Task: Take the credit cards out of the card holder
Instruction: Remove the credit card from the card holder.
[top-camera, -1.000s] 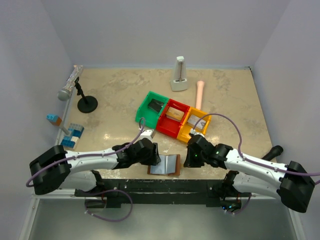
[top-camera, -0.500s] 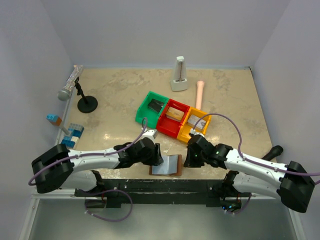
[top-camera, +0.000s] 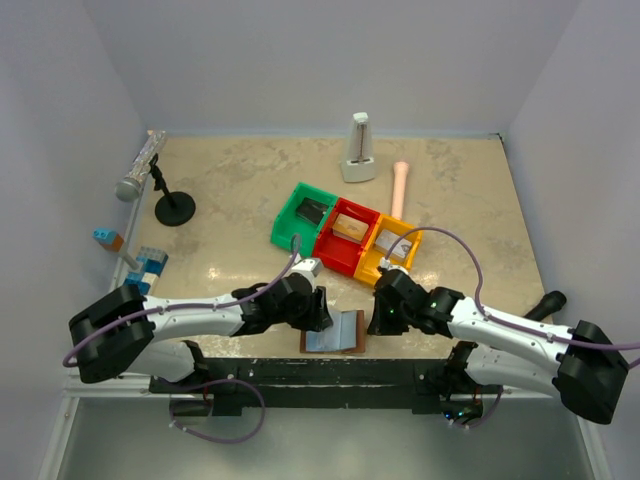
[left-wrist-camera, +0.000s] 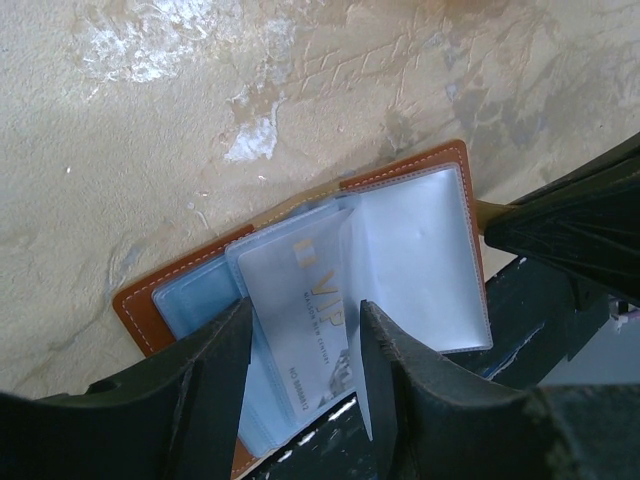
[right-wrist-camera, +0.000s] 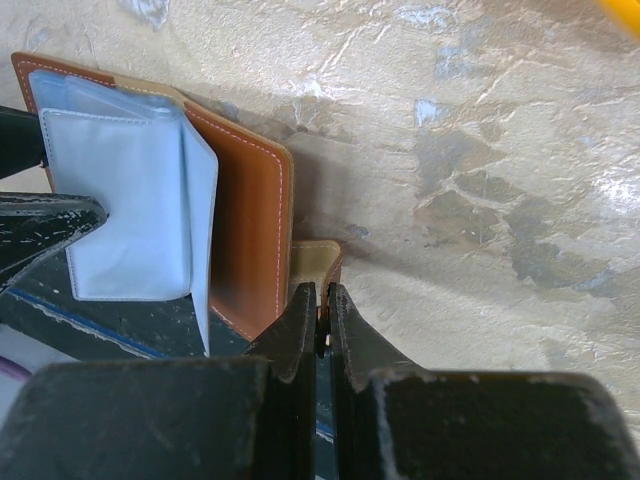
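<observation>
Marbled tabletop (top-camera: 230, 210) carries the card holder (top-camera: 333, 330), lying open. On the holder's right, the right gripper (right-wrist-camera: 318, 295), jaws together, pinches its brown tab (right-wrist-camera: 316, 262). The left gripper (left-wrist-camera: 305, 318) stands apart astride the VIP card (left-wrist-camera: 310, 300). Extraction seems underway; next it should close and slide the card out.

Beige marbled surface (top-camera: 240, 180). Green bin (top-camera: 290, 212), red bin (top-camera: 335, 255) and yellow bin (top-camera: 372, 265) touch in a diagonal row, small items inside. Microphone (top-camera: 140, 165) on black stand (top-camera: 175, 210) far left. Blue-white blocks (top-camera: 147, 270) nearby. White metronome-like object (top-camera: 358, 148) at back, pink cylinder (top-camera: 400, 187) beside it.
</observation>
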